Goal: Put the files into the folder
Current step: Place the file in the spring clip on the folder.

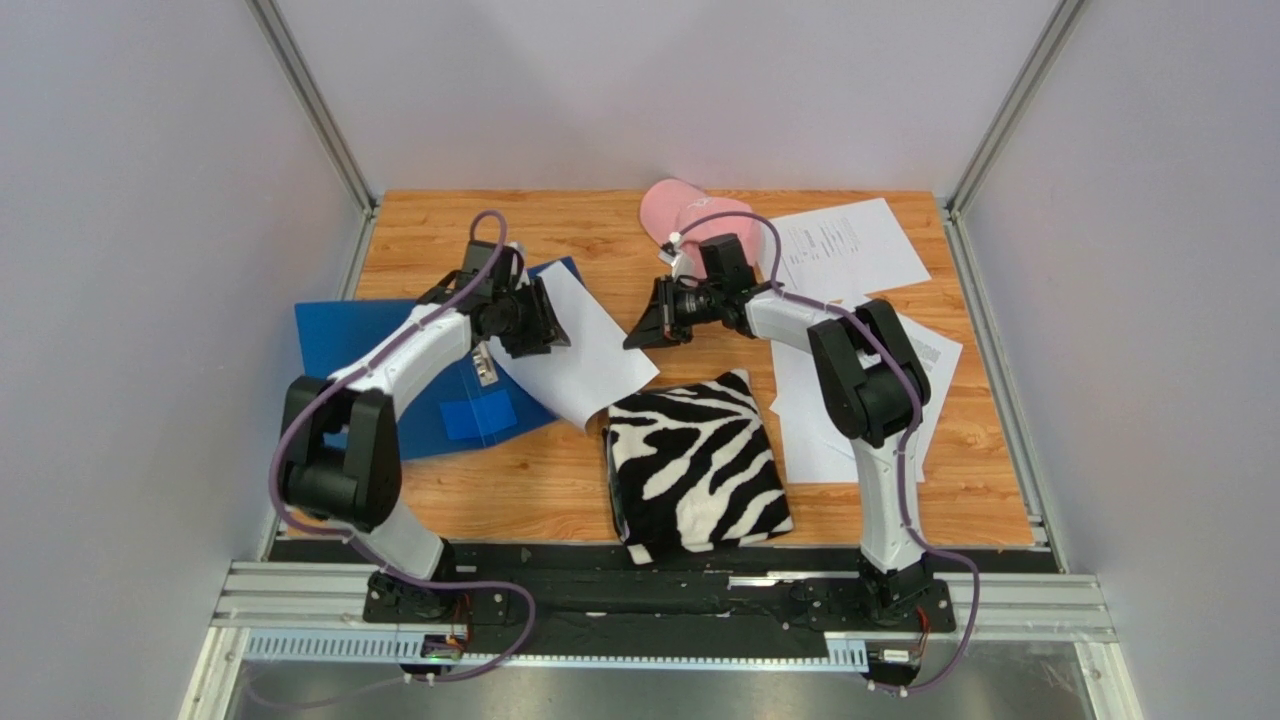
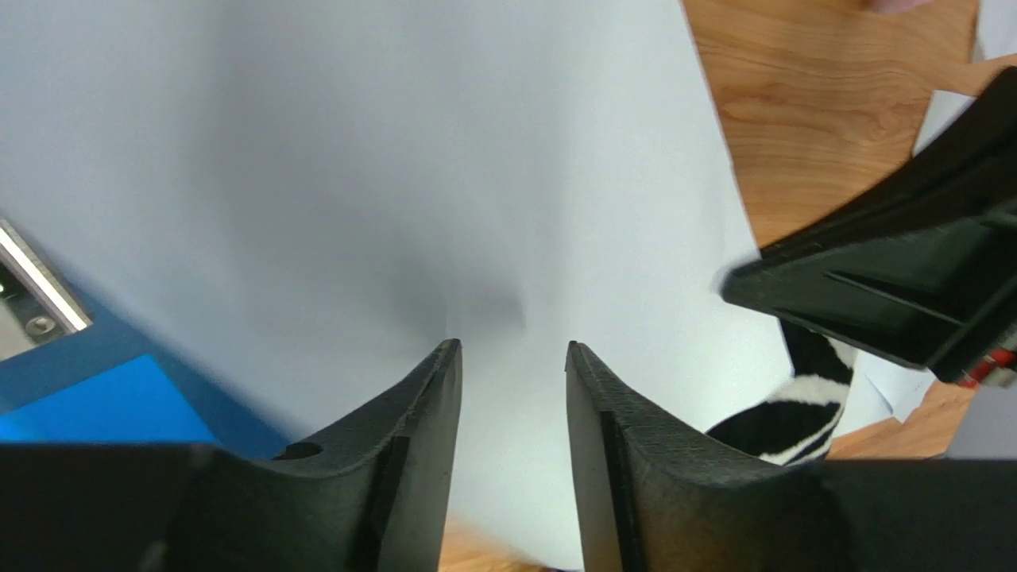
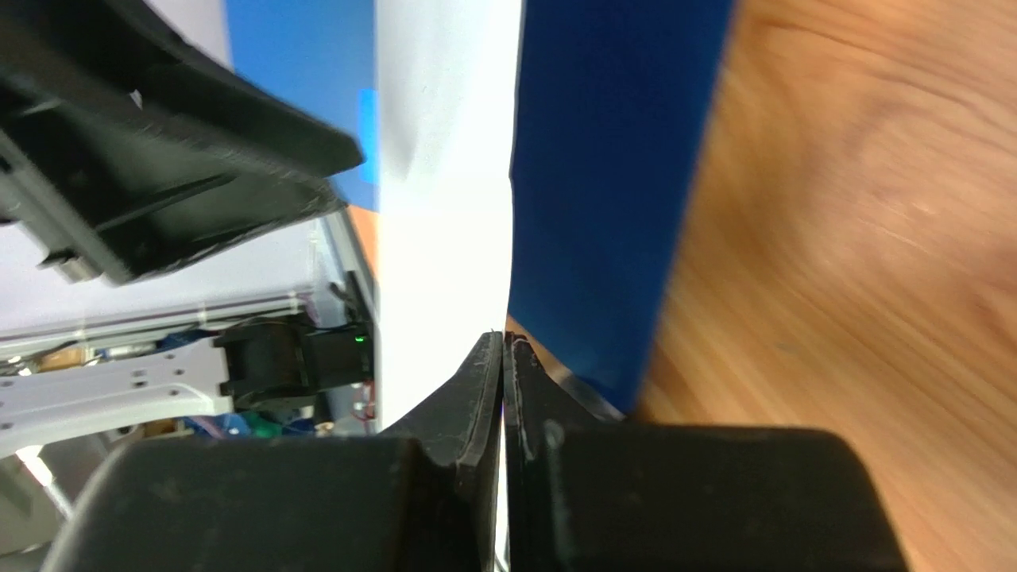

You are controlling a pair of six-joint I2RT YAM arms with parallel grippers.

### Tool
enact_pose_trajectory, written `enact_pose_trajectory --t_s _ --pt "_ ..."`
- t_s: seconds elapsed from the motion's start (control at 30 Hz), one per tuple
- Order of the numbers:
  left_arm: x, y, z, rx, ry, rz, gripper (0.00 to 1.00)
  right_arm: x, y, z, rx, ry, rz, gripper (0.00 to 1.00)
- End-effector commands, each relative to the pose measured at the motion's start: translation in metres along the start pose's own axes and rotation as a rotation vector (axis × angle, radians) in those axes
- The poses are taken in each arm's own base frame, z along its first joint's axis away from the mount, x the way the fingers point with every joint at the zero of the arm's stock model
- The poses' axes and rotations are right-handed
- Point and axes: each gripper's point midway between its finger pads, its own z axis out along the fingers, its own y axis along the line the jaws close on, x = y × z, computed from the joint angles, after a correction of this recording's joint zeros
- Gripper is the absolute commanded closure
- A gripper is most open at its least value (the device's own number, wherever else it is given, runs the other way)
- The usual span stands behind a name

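Note:
The blue folder [image 1: 338,353] lies open at the left of the table, its metal clip [image 2: 36,286] showing. One white sheet of the files [image 1: 579,360] slants across the folder's right part and out over the wood. My left gripper [image 1: 529,318] hovers over this sheet [image 2: 358,155] with its jaws apart [image 2: 511,348] and nothing between them. My right gripper [image 1: 649,323] reaches in from the right and is shut [image 3: 503,340] on the sheet's edge [image 3: 448,179], with the folder [image 3: 609,179] behind it. More files lie at the back right [image 1: 849,248] and right [image 1: 834,428].
A zebra-striped cushion [image 1: 694,465] lies at the front centre, just below the held sheet. A pink object [image 1: 684,210] sits at the back behind the right wrist. Metal posts and grey walls frame the table on three sides.

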Motion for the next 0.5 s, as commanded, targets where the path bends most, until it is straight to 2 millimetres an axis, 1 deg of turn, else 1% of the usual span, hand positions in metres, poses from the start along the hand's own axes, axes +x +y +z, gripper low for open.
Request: enact_pose_trajectory --t_s 0.0,0.03,0.07,0.13,0.17,0.2,0.23,0.27,0.3,0.33,0.37,0.47 --pt "-0.025 -0.025 0.012 0.122 -0.062 -0.012 0.55 -0.005 -0.028 -0.020 0.145 -0.027 -0.076 0.95" --pt "-0.025 -0.026 0.010 0.127 -0.068 -0.006 0.54 -0.007 -0.035 -0.027 0.161 -0.041 -0.067 0.95" --pt "-0.026 -0.024 0.009 0.116 -0.082 0.001 0.51 -0.010 -0.038 -0.031 0.171 -0.052 -0.051 0.95" --pt "-0.030 -0.022 0.007 0.103 -0.097 0.017 0.46 -0.014 -0.049 -0.033 0.190 -0.065 -0.029 0.95" --pt "-0.032 -0.022 0.008 0.094 -0.090 0.022 0.46 -0.017 -0.050 -0.032 0.191 -0.069 -0.035 0.95" --pt "-0.029 -0.017 0.018 0.079 -0.064 0.018 0.46 -0.018 -0.049 -0.029 0.175 -0.066 -0.038 0.94" --pt "-0.027 -0.015 0.024 0.072 -0.048 0.003 0.47 -0.017 -0.048 -0.025 0.161 -0.058 -0.036 0.93" --pt "-0.028 -0.018 0.028 0.090 -0.039 0.002 0.48 -0.019 -0.050 -0.020 0.154 -0.053 -0.030 0.92" --pt "-0.024 -0.012 0.042 0.075 -0.015 -0.009 0.50 -0.018 -0.050 -0.016 0.145 -0.045 -0.030 0.92" --pt "-0.022 -0.010 0.048 0.071 -0.003 -0.029 0.50 -0.017 -0.050 -0.012 0.144 -0.038 -0.034 0.91" --pt "-0.023 -0.008 0.061 0.071 0.010 -0.036 0.52 -0.016 -0.052 -0.009 0.150 -0.036 -0.034 0.90" --pt "-0.018 -0.004 0.080 0.054 0.073 -0.055 0.59 -0.016 -0.058 -0.007 0.162 -0.043 -0.014 0.87"
